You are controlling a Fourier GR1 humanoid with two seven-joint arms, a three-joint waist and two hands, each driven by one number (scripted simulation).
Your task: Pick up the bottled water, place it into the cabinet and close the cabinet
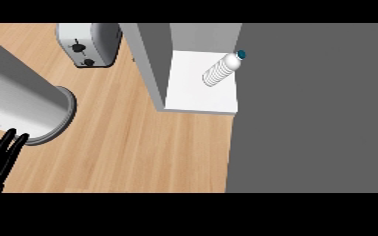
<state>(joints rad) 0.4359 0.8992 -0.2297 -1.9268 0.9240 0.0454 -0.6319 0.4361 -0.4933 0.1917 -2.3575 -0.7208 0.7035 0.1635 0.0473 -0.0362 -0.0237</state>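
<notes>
The bottled water (220, 72), clear and ribbed with a teal cap, lies tilted on the white floor of the cabinet (193, 94); no hand touches it. Its cap points up and right, against the edge of a wide dark grey panel (303, 110), apparently the cabinet door, which covers the right of the view. The cabinet's grey side wall (150, 65) stands to the bottle's left. My left hand (10, 150) shows only as thin black fingers at the lower left edge, straight and holding nothing, far from the bottle. The right hand does not show.
A silver toaster (88, 44) with two black knobs stands at the back left of the wooden counter (140, 150). A grey cylindrical object with a round base stands at the left edge, on the counter.
</notes>
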